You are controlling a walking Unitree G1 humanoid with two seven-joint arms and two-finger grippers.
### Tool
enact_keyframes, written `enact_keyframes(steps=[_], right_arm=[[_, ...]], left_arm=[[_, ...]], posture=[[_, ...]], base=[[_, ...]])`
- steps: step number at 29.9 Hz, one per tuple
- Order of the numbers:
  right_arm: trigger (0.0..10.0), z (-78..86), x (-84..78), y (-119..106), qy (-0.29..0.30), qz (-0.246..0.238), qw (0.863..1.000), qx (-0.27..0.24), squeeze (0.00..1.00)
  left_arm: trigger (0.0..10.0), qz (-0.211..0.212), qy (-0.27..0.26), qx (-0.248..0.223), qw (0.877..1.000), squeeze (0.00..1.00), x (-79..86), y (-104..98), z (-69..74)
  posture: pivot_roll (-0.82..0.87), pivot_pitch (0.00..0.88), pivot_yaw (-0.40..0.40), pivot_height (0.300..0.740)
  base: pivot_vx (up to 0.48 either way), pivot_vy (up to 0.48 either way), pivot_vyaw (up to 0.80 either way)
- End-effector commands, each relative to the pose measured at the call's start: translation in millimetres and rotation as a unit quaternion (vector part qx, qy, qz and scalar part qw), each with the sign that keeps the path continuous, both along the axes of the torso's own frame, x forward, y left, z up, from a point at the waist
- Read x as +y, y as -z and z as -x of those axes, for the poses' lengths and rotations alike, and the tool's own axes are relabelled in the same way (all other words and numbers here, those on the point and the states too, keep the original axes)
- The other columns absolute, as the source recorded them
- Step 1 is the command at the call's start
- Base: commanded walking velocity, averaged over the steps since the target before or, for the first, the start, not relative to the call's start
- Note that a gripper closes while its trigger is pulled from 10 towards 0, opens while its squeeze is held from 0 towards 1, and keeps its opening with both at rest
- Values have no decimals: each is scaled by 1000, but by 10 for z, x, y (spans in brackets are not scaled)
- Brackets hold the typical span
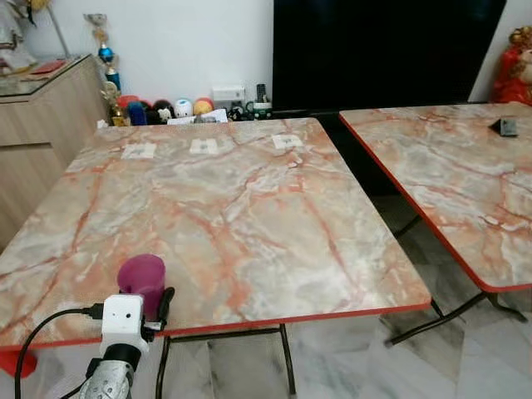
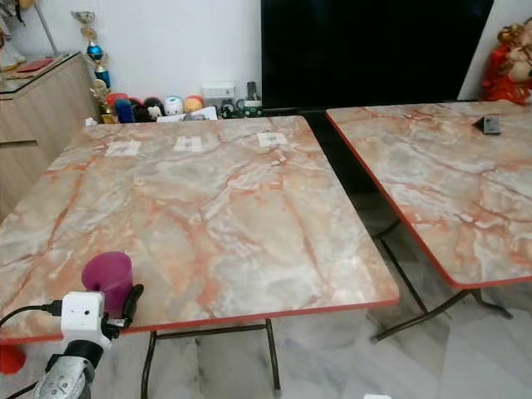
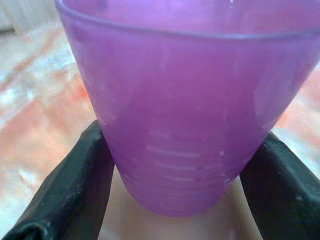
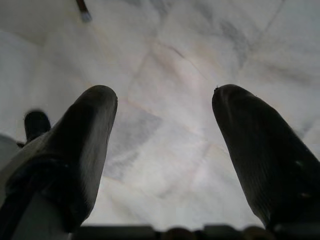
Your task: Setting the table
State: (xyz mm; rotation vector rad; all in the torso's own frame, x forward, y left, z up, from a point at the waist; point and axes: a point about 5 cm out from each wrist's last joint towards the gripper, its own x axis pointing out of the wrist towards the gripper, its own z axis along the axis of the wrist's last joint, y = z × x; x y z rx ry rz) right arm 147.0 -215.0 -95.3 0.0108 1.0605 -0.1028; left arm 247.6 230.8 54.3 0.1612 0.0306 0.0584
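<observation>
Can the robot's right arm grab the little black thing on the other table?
Probably not from here. The right gripper hangs open, pointing down at the floor, while the small black object lies far off on the right-hand table. Nothing blocks it; it just looks too distant without walking closer.

Two marble-patterned tables with red edges on dark metal legs, standing on a pale marble floor (image 1: 349, 366). Near table (image 1: 249, 208): three white papers (image 1: 204, 146) in a row along the far edge; purple cup (image 1: 142, 278) near the front edge. Right table (image 1: 465, 183): small dark object (image 1: 504, 127).
</observation>
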Motion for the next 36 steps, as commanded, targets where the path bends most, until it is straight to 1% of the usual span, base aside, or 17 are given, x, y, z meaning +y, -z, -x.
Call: enact_keyframes(steps=[1, 7, 11, 16, 28, 30, 35, 36], right_arm=[[10000, 10, -31, -3, 0, 4, 1000, 1, 0], [10000, -1, -35, -8, -9, 12, 1000, -1, 0], [10000, -11, -36, -12, -10, 13, 1000, -2, 0], [10000, -12, -38, -13, 5, 7, 1000, -4, 0], [10000, -22, -29, -14, 2, 6, 1000, -4, 0], [10000, -31, -30, -18, -5, 12, 1000, -6, 0], [10000, -35, -29, -19, -4, 12, 1000, -6, 0], [10000, -33, -27, -18, 0, 10, 1000, -6, 0]], left_arm=[[10000, -7, 4, -7, 1000, 0, -13, -58, -37], [10000, -7, 2, -9, 1000, 0, -3, -72, -48], [10000, -7, -4, -13, 1000, 0, 6, -93, -60], [10000, -6, -7, -18, 1000, 0, 10, -120, -63], [10000, -7, -11, -24, 1000, 0, 26, -168, -78], [10000, -7, -12, -24, 1000, 0, 31, -172, -83], [10000, -8, -12, -25, 1000, 0, 33, -182, -89], [10000, -8, -12, -26, 1000, 0, 34, -185, -90]], posture=[[42, 0, -26, 740], [44, 0, -29, 740], [46, 0, -31, 740], [47, 0, -32, 740], [45, 0, -26, 740], [45, 0, -26, 740], [46, 0, -24, 740], [47, 0, -25, 740]], base=[[0, -398, 0], [0, -396, 0], [0, -398, 800], [0, -398, 0], [0, -396, 0], [0, -398, 0], [96, -395, 729], [0, -398, 0]])
